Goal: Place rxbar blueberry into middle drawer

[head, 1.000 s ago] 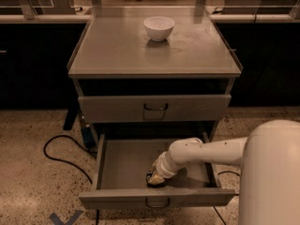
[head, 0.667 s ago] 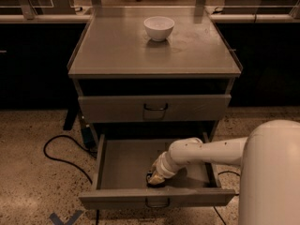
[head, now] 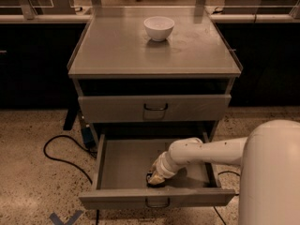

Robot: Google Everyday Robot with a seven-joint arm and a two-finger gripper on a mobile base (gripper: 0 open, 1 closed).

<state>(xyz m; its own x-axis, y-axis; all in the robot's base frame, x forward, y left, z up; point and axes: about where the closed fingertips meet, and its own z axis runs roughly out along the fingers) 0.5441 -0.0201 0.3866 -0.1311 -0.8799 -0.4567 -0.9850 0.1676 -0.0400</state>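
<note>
Down inside the open middle drawer (head: 123, 165), near its front wall and a little right of centre, the tool (head: 157, 176) sits low against the drawer floor. Its pale wrist covers most of what lies under it. A small dark shape pokes out at its lower left edge, and this seems to be the bar (head: 152, 182), lying on the drawer floor. Only a sliver of it shows, with no label marks to read. Whether the tool is spread or pinching the bar I cannot tell, since its tip is hidden by its own body and by shadow.

The arm (head: 206, 150) reaches in from the right, over the drawer's right side wall. It joins the white robot body (head: 274, 172), which is cut off by the right and bottom edges. That body hides the floor behind it.

The upper drawer (head: 154, 108) is closed, with its dark loop handle at the centre. The gap above it, under the desk (head: 117, 48), is black and nothing can be made out there. A white bowl (head: 159, 27) stands on the desk near the back, well apart from the tool. A dark cable (head: 60, 150) loops over the speckled floor to the left and runs behind the cabinet. A blue mark (head: 65, 218) is cut off at the bottom edge.
</note>
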